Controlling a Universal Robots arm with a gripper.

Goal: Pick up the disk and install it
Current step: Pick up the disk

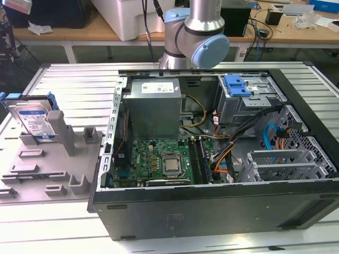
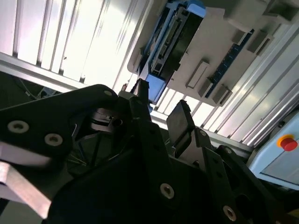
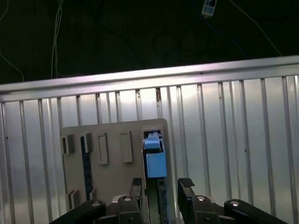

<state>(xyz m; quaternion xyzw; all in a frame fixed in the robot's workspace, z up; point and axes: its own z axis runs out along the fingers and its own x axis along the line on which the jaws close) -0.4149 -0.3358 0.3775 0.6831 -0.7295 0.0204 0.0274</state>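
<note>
Tool (image 3: 161,187) released: in both wrist views its two dark fingers (image 3: 186,185) stand apart with nothing clamped between them. Through the gap, in the first wrist view, the disk (image 3: 155,163) shows edge-on with its blue carrier bracket uppermost, roughly in line with the opening. Tool and disk look apart, no contact that I can make out. Second wrist view: same disk (image 2: 175,42) seen from its dark underside, beyond the fingertips and not between them. Exterior view: disk (image 1: 34,119) stands upright, leaning a little, in a slot of the grey fixture (image 1: 53,169) on the ribbed metal surface (image 1: 69,74), toward the exterior view's left and outside the computer case (image 1: 212,211). Case lies open on its side, board and cabling exposed. A drive cage with a bare blue latch (image 1: 237,84) sits at the far end of the case, toward the exterior view's right; cannot tell from here whether its bay is free. Arm (image 1: 198,32) rises behind the case. Progress, as I judge it: early. Alignment over the disk looks about set, but the pick is not yet made. Disk not lifted and not carried, and the install into the case is wholly left to do.
</note>
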